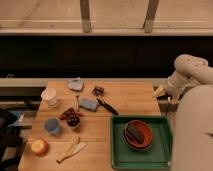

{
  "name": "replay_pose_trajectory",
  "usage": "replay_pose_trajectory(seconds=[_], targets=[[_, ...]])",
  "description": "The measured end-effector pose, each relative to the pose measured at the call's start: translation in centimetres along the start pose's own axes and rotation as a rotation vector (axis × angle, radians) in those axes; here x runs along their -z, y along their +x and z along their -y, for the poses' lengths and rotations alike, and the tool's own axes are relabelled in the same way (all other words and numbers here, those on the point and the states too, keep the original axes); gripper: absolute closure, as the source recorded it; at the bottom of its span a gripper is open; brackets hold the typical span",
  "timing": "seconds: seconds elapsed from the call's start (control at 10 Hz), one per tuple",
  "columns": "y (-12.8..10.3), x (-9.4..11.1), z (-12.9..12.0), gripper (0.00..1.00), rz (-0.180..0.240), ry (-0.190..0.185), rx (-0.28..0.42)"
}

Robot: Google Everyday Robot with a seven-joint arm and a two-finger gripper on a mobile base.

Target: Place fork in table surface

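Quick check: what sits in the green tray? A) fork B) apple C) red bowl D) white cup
C: the red bowl sits in the green tray, while the pincer hangs at the far right edge of the table.
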Motion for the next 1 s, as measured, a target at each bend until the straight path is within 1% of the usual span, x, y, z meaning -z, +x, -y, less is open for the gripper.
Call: replay_pose_trajectory(seconds=[0.1, 0.2, 0.3, 0.4, 0.6, 0.8, 0.9, 1.0], targets=[[0.0, 0.0, 0.0, 0.28, 0.0, 0.0, 0.0], [-0.2, 0.1, -0.2, 0.28, 0.01, -0.004, 0.005], [-0.8, 0.4, -0.5, 0.28, 0.034, -0.008, 0.016], [-1.7, 0.8, -1.7, 0.28, 0.076, -0.026, 0.042], [-2.6, 1.0, -5.6, 0.28, 0.123, -0.066, 0.116], [-2.8, 1.1, -11.1, 0.28, 0.154, -0.097, 0.224], [-2.7, 1.2, -13.4, 0.28, 0.167, -0.11, 0.273], [-2.4, 1.3, -16.2, 0.28, 0.179, -0.125, 0.336]])
